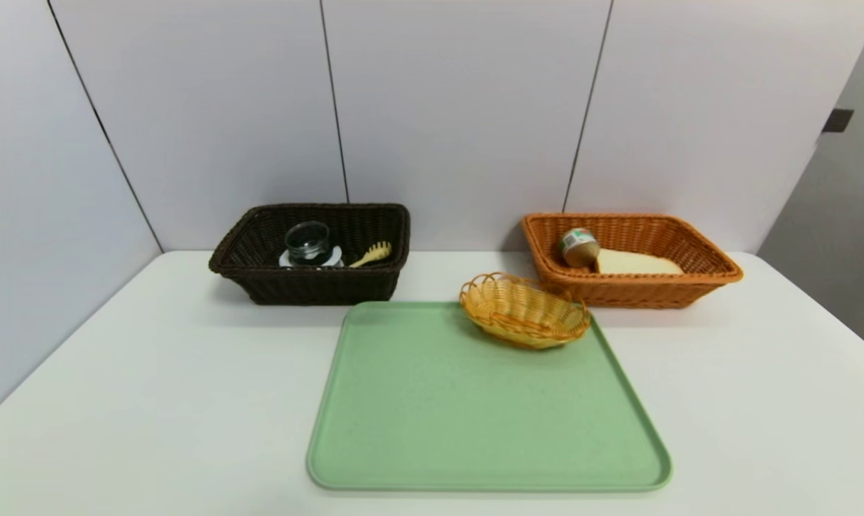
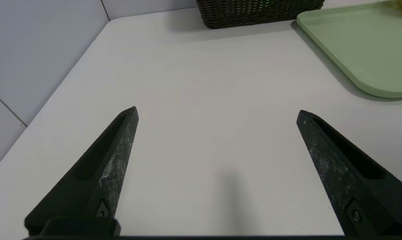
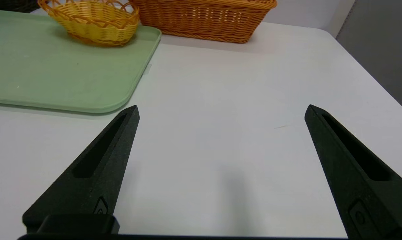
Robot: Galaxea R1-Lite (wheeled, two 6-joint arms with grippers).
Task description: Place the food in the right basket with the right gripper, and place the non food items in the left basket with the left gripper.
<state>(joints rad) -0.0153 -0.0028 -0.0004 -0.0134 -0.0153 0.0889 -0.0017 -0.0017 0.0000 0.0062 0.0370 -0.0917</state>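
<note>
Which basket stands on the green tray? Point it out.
The small oval yellow basket; the larger brown and orange ones stand behind the tray.

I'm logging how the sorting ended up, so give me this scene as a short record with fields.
left basket: dark brown wicker; holds clear glass cup, white reel, yellow pasta spoon
right basket: orange wicker; holds tin can, bread slice
tray: green, small yellow basket at its far right corner
left tool: open, over the table
right tool: open, over the table
sorting: all five items placed
</note>
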